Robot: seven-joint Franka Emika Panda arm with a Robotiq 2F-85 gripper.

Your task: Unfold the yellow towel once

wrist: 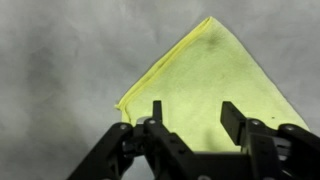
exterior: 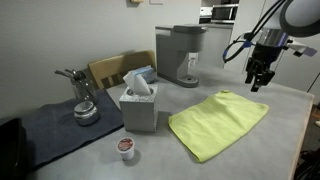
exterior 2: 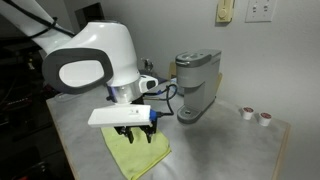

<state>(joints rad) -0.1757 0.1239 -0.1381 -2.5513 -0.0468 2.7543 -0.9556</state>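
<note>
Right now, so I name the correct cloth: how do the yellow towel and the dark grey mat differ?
The yellow towel is bright lime; the grey mat is dark. The towel lies bare, below the gripper; the mat carries a metal pot. Both lie flat on the table.

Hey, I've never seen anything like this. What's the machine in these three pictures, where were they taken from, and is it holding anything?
It is a robot arm ending in a two-fingered pincer. Two pictures come from cameras outside the robot, viewing the table from different places; the third from a camera on its wrist, looking down past the fingers. On the table are a yellow towel, a tissue box, a coffee machine, a dark grey mat and a small pod. The pincer is open above the towel, holding nothing.
</note>
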